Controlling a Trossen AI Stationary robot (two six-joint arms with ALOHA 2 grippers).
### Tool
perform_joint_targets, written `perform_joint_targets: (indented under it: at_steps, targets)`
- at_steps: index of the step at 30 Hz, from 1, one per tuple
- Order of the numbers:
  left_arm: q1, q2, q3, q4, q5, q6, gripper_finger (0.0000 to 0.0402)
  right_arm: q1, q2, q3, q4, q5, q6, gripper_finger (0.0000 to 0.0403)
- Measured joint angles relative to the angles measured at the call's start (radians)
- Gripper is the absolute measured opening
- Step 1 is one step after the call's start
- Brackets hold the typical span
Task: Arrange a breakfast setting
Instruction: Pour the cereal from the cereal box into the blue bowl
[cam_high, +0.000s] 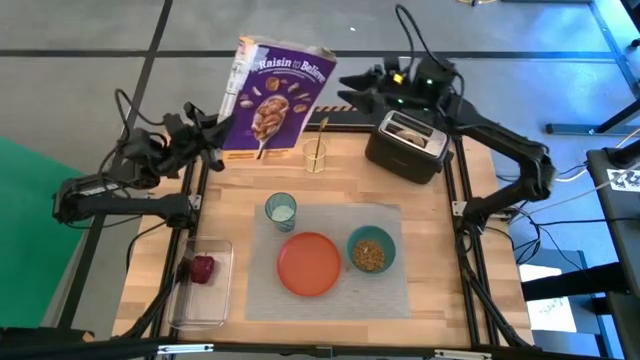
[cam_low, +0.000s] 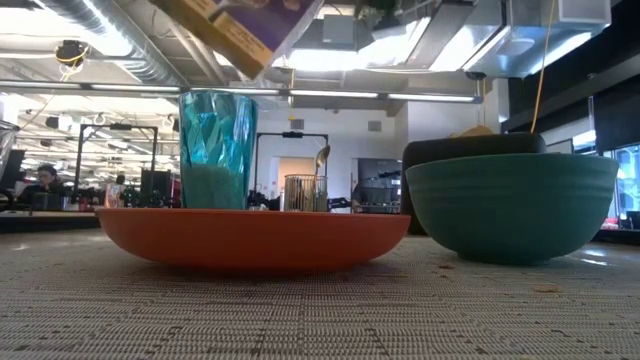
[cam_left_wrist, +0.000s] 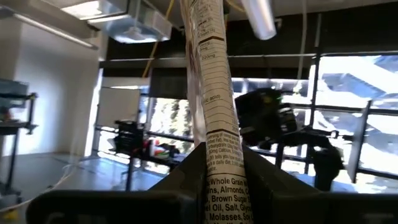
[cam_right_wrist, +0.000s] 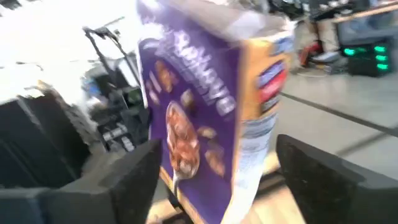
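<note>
Nearest me, a clear tray (cam_high: 200, 285) holds the red fruit (cam_high: 203, 268). On the grey placemat (cam_high: 328, 300) sit an empty orange plate (cam_high: 308, 264), a teal bowl (cam_high: 371, 250) of brown cereal (cam_high: 369, 257) and a blue cup (cam_high: 281, 209). Farther back, a glass (cam_high: 315, 155) holds the gold spoon (cam_high: 322, 130). My left pincer (cam_high: 213, 135) clamps the purple cereal box (cam_high: 273, 95), reading "Raisin"; my right pincer (cam_high: 350, 92) stands wide beside it.

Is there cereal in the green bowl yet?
Yes. From above, the teal bowl on the grey placemat holds brown cereal.
</note>
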Motion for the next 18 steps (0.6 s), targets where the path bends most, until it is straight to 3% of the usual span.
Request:
perform_joint_targets:
  at_steps: [5, 11, 15, 18]
  targets:
    - [0.000, 0.000, 0.000, 0.011, 0.103, -0.004, 0.0062, 0.005, 0.087, 0.001, 0.106, -0.053, 0.009, 0.0346]
    - [0.000, 0.026, 0.000, 0.007, 0.144, -0.022, 0.0062, 0.004, 0.124, 0.001, 0.218, -0.137, 0.009, 0.0322]
    - [0.000, 0.043, 0.000, -0.001, 0.140, -0.027, 0.0062, 0.004, 0.126, 0.001, 0.214, -0.178, 0.000, 0.0256]
    - [0.000, 0.057, 0.000, -0.008, 0.123, -0.055, 0.0062, 0.004, 0.127, 0.001, 0.212, -0.237, -0.003, 0.0161]
